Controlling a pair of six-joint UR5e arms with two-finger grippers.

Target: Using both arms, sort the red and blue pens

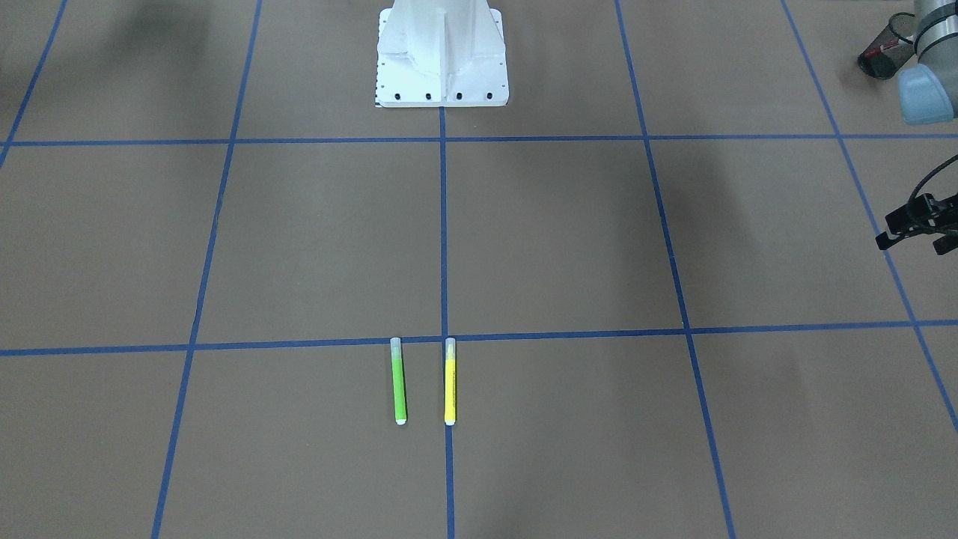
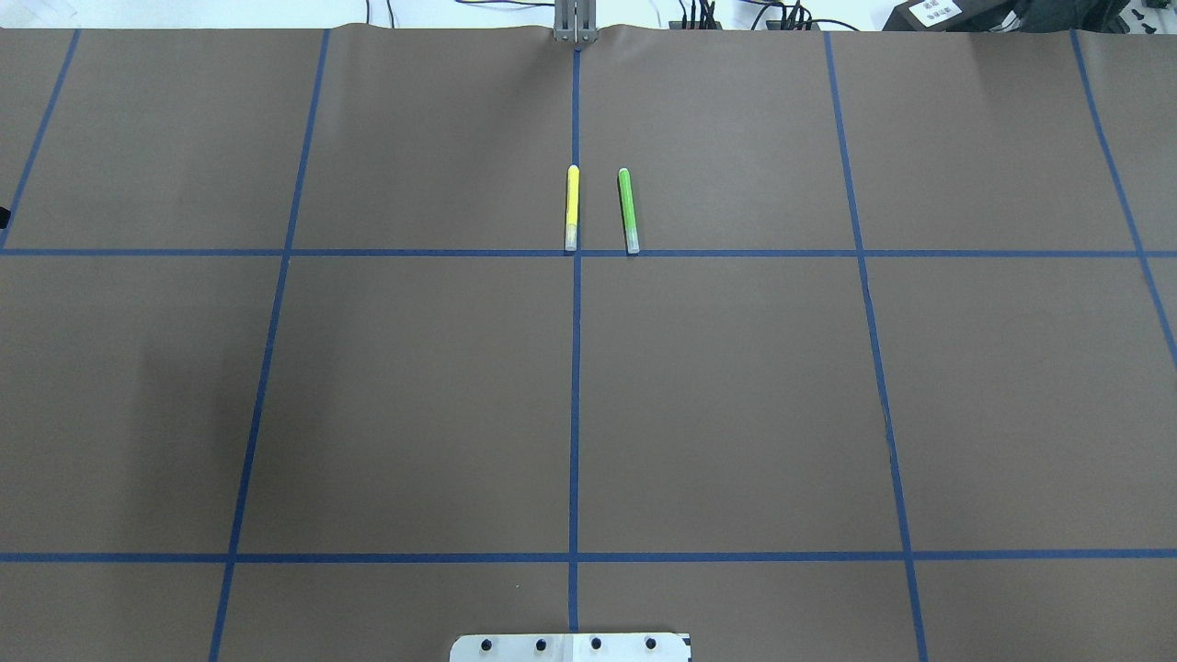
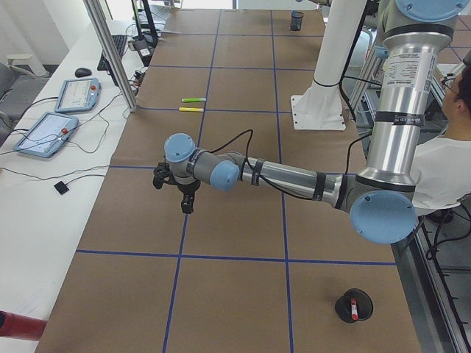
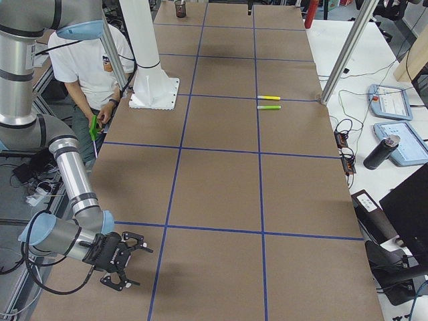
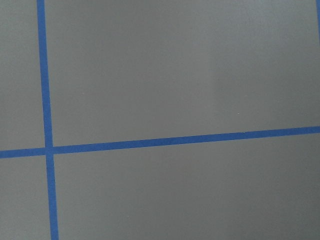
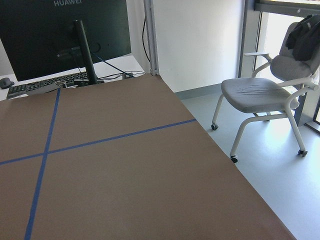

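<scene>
At the table's [image 2: 414, 395] left end the red pen [image 3: 354, 309] stands in a black cup [image 3: 342, 315], near the robot's edge. Beyond it the left gripper [image 1: 914, 233] hangs over bare table, jaws apart and empty. At mid-table, across from the pedestal [image 1: 441, 52], the yellow marker [image 2: 572, 208] and green marker [image 2: 628, 211] lie parallel, just apart. At the right end the right gripper [image 4: 119, 266] hangs over the table, open wide. A second cup [image 3: 296, 20] stands there, its contents too small to tell.
</scene>
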